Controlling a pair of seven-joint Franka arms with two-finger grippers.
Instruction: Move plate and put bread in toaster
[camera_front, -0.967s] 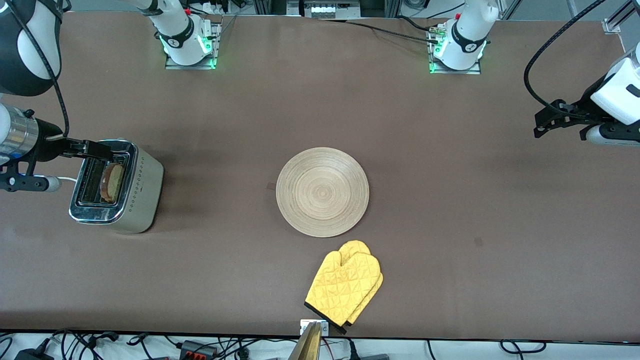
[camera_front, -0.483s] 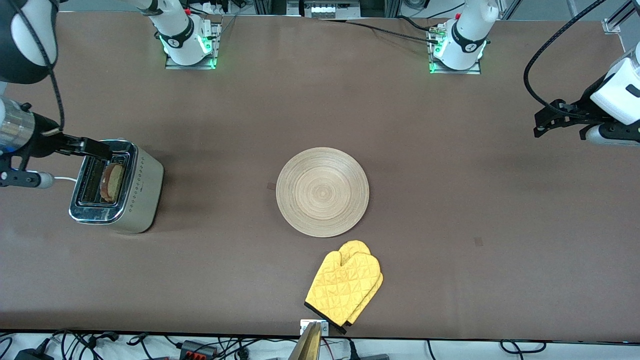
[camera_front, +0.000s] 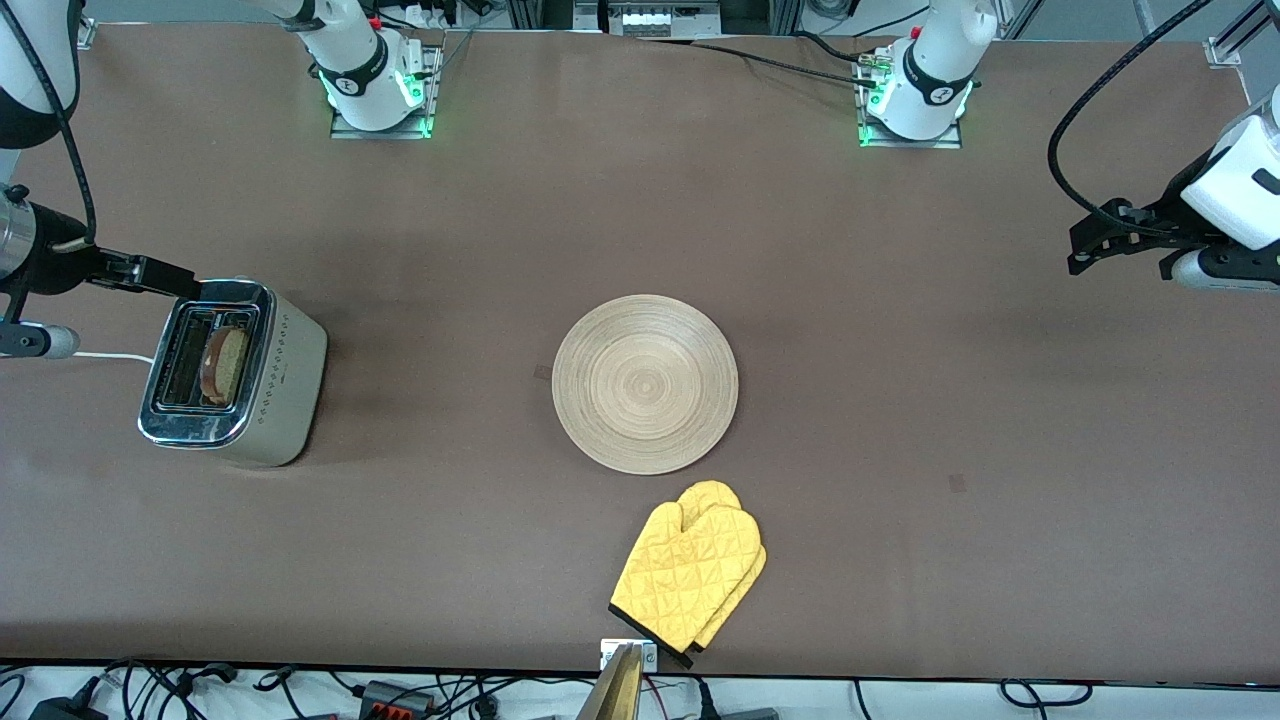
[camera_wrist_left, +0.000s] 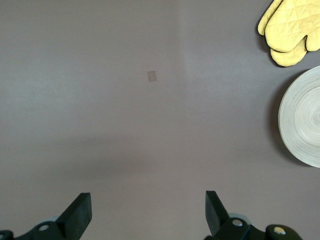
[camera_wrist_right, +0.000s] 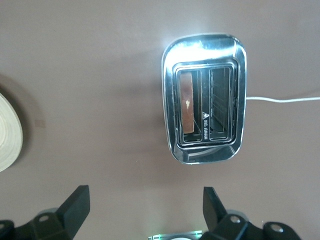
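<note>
The brushed-silver toaster (camera_front: 235, 370) stands at the right arm's end of the table. The bread (camera_front: 225, 362) stands on edge in the slot nearer the plate, and its brown crust (camera_wrist_right: 186, 102) shows in the right wrist view inside the toaster (camera_wrist_right: 204, 97). My right gripper (camera_front: 180, 286) hangs open and empty over bare table just off the toaster's end; its fingertips (camera_wrist_right: 145, 200) are spread wide. The light-wood plate (camera_front: 645, 383) lies flat mid-table with nothing on it. My left gripper (camera_front: 1090, 245) waits open over the left arm's end of the table (camera_wrist_left: 148, 202).
A yellow oven mitt (camera_front: 690, 570) lies nearer to the front camera than the plate, close to the table's front edge. The toaster's white cord (camera_front: 110, 356) runs off toward the right arm's end. The left wrist view shows the mitt (camera_wrist_left: 290, 30) and plate rim (camera_wrist_left: 302, 117).
My right gripper has drawn back off the toaster's top toward the right arm's end of the table. The bread stays in its slot. The left arm has not moved.
</note>
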